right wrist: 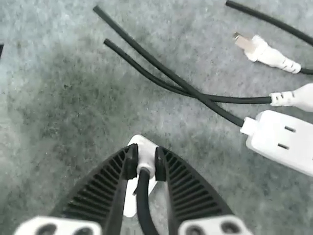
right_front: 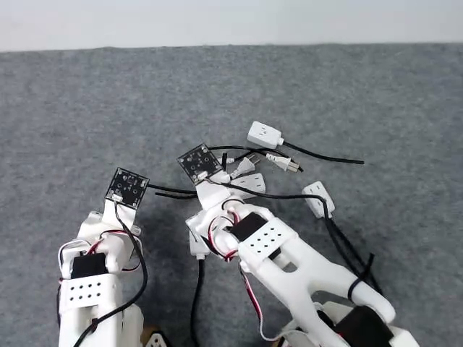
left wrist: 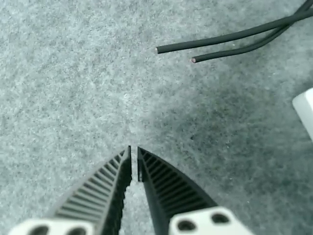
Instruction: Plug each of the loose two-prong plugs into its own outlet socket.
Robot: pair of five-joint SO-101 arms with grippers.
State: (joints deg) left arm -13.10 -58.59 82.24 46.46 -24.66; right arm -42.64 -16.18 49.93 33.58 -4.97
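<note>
My right gripper (right wrist: pixel 144 159) is shut on a white two-prong plug (right wrist: pixel 131 198), low over the grey mat; the plug's black cord (right wrist: pixel 142 200) runs back between the fingers. A white outlet socket (right wrist: pixel 283 142) with two slots lies close by. Beyond it lies a loose white plug (right wrist: pixel 261 50), prongs bare. In the high view this arm sits mid-table by the socket (right_front: pixel 249 184), with three more sockets (right_front: pixel 264 134) (right_front: pixel 318 199) and loose plugs (right_front: pixel 286 163) (right_front: pixel 244 168) around it. My left gripper (left wrist: pixel 134 151) is shut on nothing above bare mat.
Two cut black cord ends (left wrist: pixel 157 49) (left wrist: pixel 193 60) lie ahead of the left gripper, and a white corner (left wrist: pixel 305 110) shows at the edge. Black cords (right_front: pixel 325 155) cross the mat near the sockets. The grey mat (right_front: pixel 72 108) spreads left and back.
</note>
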